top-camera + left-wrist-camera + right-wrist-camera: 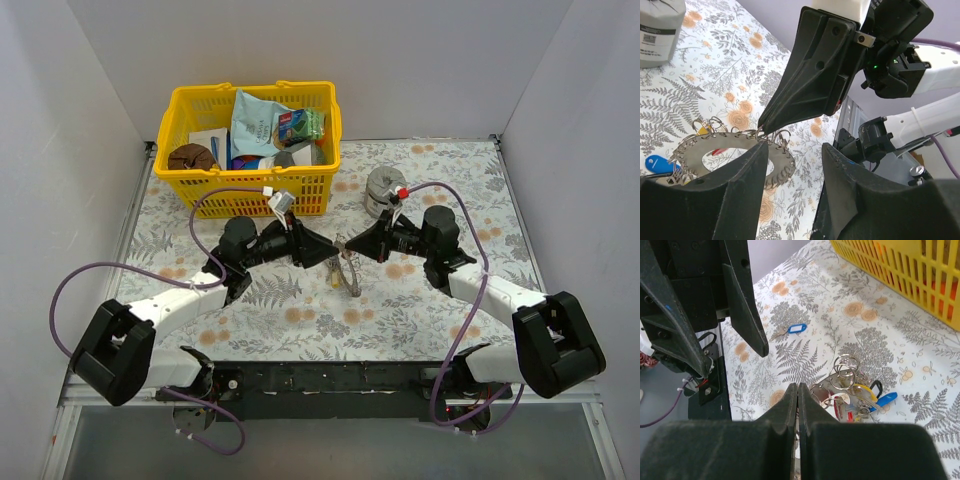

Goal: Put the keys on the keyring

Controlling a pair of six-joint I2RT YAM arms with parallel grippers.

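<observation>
Floral table [300, 320] | keyring [730, 144] with keys [860, 392] hangs in the air in front of yellow basket [240, 200] | left gripper [795, 150] jaws apart; right gripper [798, 386] pressed together, holding it | likely stiff, thin, light, slippery: pinch rim.

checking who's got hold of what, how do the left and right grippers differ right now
The left gripper stands open; the right gripper is shut. The right gripper's tips hold the rim of the keyring; the left gripper's fingers hover spread just short of it. Both are black, two-fingered and point at the keyring from opposite sides.
</observation>
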